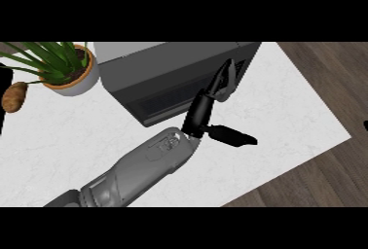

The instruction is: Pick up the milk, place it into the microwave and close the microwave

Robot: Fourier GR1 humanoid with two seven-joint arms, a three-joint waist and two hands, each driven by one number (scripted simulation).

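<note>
A grey forearm is coming in from the near edge and angling up toward the middle of the white marble counter [64, 141]. By where it enters, it could be either arm; going by the thumb, which is sticking out to the right, I am reading it as the left hand [203, 113]. Its fingers [224, 78] are lying straight and spread flat against the front of the microwave [173, 73], near that front's right end, so the hand is standing open and gripping nothing. The microwave's door is looking closed. The milk is not showing anywhere on the counter, so I cannot tell where it is sitting relative to the hand. At the far left a potted plant [61, 65] is standing, and just left of it a brown potato [13, 96] is lying.
</note>
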